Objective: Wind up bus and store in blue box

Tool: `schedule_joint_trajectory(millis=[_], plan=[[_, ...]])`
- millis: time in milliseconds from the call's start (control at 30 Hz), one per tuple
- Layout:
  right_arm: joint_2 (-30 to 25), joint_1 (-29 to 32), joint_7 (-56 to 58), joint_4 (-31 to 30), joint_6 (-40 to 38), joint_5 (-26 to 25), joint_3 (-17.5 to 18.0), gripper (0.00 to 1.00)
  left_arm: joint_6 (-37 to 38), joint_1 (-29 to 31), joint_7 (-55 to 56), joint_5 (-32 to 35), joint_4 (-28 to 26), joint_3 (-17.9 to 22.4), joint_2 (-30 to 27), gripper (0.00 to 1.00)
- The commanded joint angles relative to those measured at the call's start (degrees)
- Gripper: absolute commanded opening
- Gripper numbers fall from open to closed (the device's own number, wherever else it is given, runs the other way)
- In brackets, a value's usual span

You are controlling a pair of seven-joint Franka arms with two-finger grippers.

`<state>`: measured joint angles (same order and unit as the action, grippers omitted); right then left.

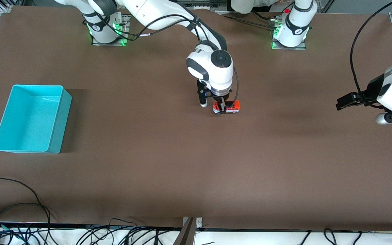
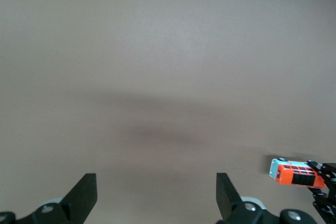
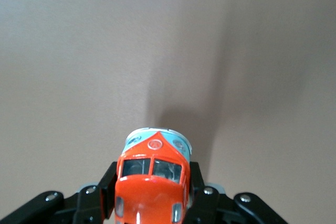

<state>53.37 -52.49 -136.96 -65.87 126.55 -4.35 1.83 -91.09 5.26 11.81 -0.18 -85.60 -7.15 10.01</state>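
Observation:
The bus (image 1: 227, 108) has an orange-red top and a white, light-blue lower body, and it is low at the table's middle. My right gripper (image 1: 224, 104) comes straight down on it and is shut on its sides. In the right wrist view the bus (image 3: 152, 182) fills the gap between the black fingers (image 3: 107, 182). Whether its wheels touch the table I cannot tell. The blue box (image 1: 61, 122) stands open-topped and empty at the right arm's end of the table. My left gripper (image 1: 339, 103) waits open over the left arm's end of the table, and its view catches the bus (image 2: 296, 174) some way off.
Both arm bases (image 1: 107, 30) (image 1: 289, 34) stand along the table's edge farthest from the front camera. Loose cables (image 1: 29, 204) trail over the edge nearest that camera, beside a metal bracket (image 1: 189, 231). Brown tabletop (image 1: 148, 153) lies between the bus and the box.

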Motion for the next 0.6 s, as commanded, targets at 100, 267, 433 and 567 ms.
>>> schedule_joint_trajectory(millis=[100, 267, 433, 567], plan=[[-2.39, 3.44, 4.77, 0.21, -4.55, -0.4, 0.72, 0.0, 0.56, -0.17, -1.09, -1.58, -0.36, 0.38, -0.51, 1.0], [-4.23, 3.8, 7.76, 0.21, -7.53, 1.88, 0.54, 0.0, 0.56, -0.17, -1.09, -1.58, -0.36, 0.38, -0.51, 1.0], [-5.81, 4.59, 9.08, 0.21, -9.03, 2.15, 0.54, 0.0, 0.56, -0.26, -1.09, -1.58, -0.36, 0.38, -0.43, 1.0], [-5.99, 4.77, 11.97, 0.21, -11.14, 2.32, 0.54, 0.0, 0.56, -0.26, -1.09, -1.58, -0.36, 0.38, -0.51, 1.0]])
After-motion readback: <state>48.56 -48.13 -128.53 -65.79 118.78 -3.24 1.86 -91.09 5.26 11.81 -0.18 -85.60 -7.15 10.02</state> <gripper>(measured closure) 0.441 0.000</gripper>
